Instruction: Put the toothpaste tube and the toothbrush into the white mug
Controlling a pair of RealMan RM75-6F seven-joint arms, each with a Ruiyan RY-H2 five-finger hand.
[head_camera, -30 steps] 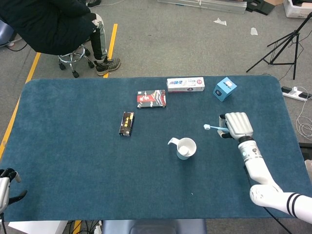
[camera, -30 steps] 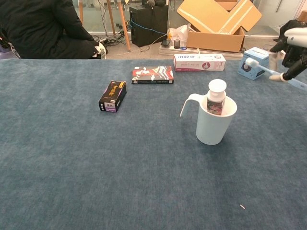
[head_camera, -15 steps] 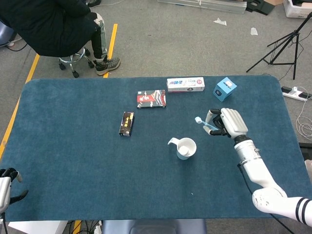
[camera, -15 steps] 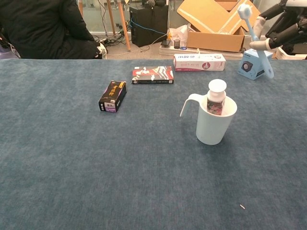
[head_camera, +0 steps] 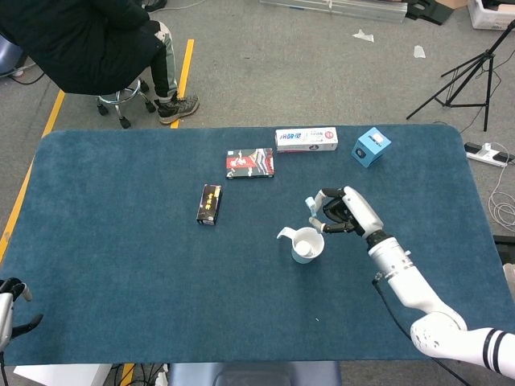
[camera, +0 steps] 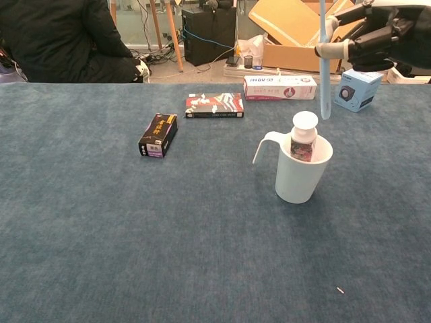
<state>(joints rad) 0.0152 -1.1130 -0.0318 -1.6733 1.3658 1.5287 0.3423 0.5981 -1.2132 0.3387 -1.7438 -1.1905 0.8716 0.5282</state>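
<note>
**Chest view: toothbrush above mug, drop could miss**

Right hand (camera: 374, 33) gripped the toothbrush (camera: 324, 64) upright, handle tip just above the white mug (camera: 302, 173) rim. Toothpaste tube (camera: 304, 137) already stood inside the mug. Risks: tip catches the tube cap or rim, tips the mug; early release drops it beside the mug. Left hand (head_camera: 10, 299), far from the mug, state unclear. Box labels behind the mug unreadable.

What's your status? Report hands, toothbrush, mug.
Right hand holds toothbrush upright above white mug. Toothpaste tube already in mug. Left hand at table edge, state unclear. Nothing blocking.
</note>
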